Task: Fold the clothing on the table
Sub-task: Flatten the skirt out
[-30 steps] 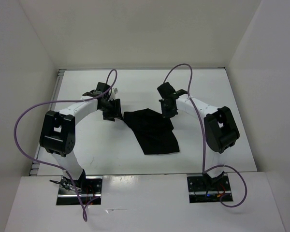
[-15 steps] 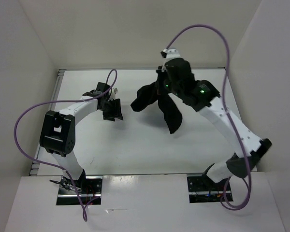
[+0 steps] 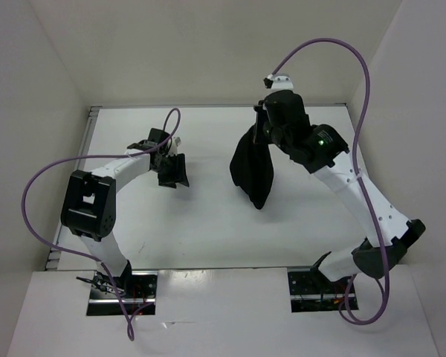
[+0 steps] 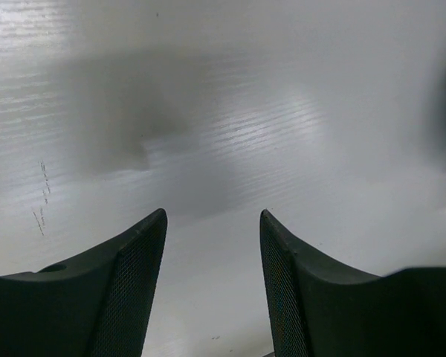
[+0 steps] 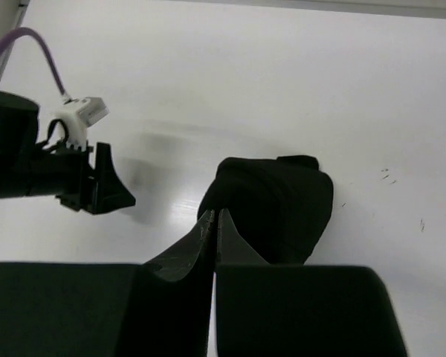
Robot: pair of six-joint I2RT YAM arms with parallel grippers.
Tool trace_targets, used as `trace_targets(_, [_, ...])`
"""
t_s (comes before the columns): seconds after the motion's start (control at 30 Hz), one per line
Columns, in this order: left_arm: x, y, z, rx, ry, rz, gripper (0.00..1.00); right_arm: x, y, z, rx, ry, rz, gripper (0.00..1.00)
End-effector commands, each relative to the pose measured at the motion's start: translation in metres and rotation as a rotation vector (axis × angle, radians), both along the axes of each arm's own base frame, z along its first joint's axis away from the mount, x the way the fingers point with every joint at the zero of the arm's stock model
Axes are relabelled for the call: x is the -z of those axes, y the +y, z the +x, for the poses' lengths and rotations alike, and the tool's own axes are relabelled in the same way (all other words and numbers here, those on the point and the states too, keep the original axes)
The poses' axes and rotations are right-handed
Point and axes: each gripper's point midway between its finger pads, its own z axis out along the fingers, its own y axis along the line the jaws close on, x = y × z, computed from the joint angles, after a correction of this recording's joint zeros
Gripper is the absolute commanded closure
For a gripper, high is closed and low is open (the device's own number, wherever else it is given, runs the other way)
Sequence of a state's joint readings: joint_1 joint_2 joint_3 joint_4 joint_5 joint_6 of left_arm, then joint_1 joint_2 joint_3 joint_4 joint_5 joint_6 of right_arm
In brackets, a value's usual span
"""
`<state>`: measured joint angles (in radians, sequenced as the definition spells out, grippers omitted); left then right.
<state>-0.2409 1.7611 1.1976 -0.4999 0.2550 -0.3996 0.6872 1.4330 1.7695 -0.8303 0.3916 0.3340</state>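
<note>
A: Why is the cloth up off the surface?
B: My right pincer is pinched tight on the upper edge of the clothing. I hold it high over the far right part of the table so the black fabric hangs down in one long bunch. I judge its own weight will draw it straight before I lay it flat for a fold.
A: Does the lower end reach the table?
B: It hangs close above it, but I cannot tell whether it touches.
A: And your other side?
B: My left pincer stands partly open with nothing in it, low over bare table, well apart from the cloth. I judge it waits there to take a hanging corner, since a single grip leaves the garment bunched rather than spread
</note>
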Motion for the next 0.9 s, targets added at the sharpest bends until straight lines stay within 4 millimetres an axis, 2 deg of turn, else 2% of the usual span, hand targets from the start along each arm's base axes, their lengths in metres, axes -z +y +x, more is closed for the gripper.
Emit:
trace_targets(0.0, [0.004, 0.001, -0.005, -0.012, 0.011, 0.001, 0.39, -0.059, 0.005, -0.024, -0.107, -0.148, 0.150, 1.00])
trace_targets(0.03, [0.006, 0.002, -0.006, -0.004, 0.007, 0.004, 0.39, -0.075, -0.002, -0.036, -0.118, -0.186, 0.183, 1.00])
trace_targets(0.07, [0.006, 0.002, -0.006, -0.004, 0.007, 0.004, 0.39, -0.074, -0.004, -0.040, -0.128, -0.191, 0.191, 1.00])
trace_targets(0.1, [0.006, 0.002, -0.006, -0.004, 0.007, 0.004, 0.39, -0.088, -0.014, -0.052, -0.129, -0.233, 0.222, 1.00])
trace_targets(0.13, [0.006, 0.000, -0.007, 0.001, 0.010, -0.005, 0.39, -0.085, -0.017, -0.057, -0.125, -0.227, 0.231, 1.00])
trace_targets(0.2, [0.006, -0.002, -0.006, 0.008, 0.003, -0.021, 0.39, -0.091, -0.021, -0.070, -0.155, -0.248, 0.258, 1.00])
trace_targets(0.23, [0.005, -0.005, -0.007, 0.014, 0.006, -0.035, 0.39, -0.100, -0.029, -0.086, -0.178, -0.276, 0.286, 1.00])
trace_targets(0.3, [0.004, -0.007, -0.006, 0.019, -0.001, -0.046, 0.39, -0.102, -0.027, -0.105, -0.259, -0.297, 0.316, 1.00])
trace_targets(0.33, [0.003, -0.010, -0.007, 0.028, 0.003, -0.064, 0.39, -0.113, -0.037, -0.122, -0.278, -0.340, 0.349, 1.00])
trace_targets(0.37, [0.004, -0.011, -0.008, 0.033, 0.005, -0.075, 0.39, -0.123, -0.042, -0.130, -0.288, -0.372, 0.371, 1.00])
trace_targets(0.43, [-0.002, -0.015, -0.007, 0.035, -0.007, -0.100, 0.39, -0.132, -0.057, -0.144, -0.271, -0.406, 0.398, 1.00])
trace_targets(0.5, [-0.005, -0.016, -0.007, 0.036, -0.016, -0.102, 0.39, -0.139, -0.063, -0.147, -0.255, -0.423, 0.416, 1.00])
trace_targets(0.57, [-0.007, -0.014, -0.005, 0.032, -0.027, -0.096, 0.39, -0.138, -0.061, -0.135, -0.216, -0.417, 0.403, 1.00])
trace_targets(0.63, [-0.007, -0.013, -0.005, 0.028, -0.029, -0.088, 0.39, -0.128, -0.051, -0.118, -0.198, -0.380, 0.374, 1.00])
trace_targets(0.67, [-0.007, -0.013, -0.005, 0.028, -0.029, -0.088, 0.39, -0.111, -0.035, -0.094, -0.188, -0.334, 0.321, 1.00])
trace_targets(0.77, [-0.007, -0.013, -0.005, 0.028, -0.029, -0.088, 0.39, -0.075, -0.011, -0.049, -0.169, -0.242, 0.233, 1.00])
trace_targets(0.8, [-0.007, -0.013, -0.005, 0.028, -0.029, -0.088, 0.39, -0.042, 0.014, -0.023, -0.212, -0.151, 0.181, 1.00])
trace_targets(0.87, [-0.007, -0.013, -0.005, 0.028, -0.029, -0.088, 0.39, -0.010, 0.024, 0.014, -0.214, -0.075, 0.151, 1.00])
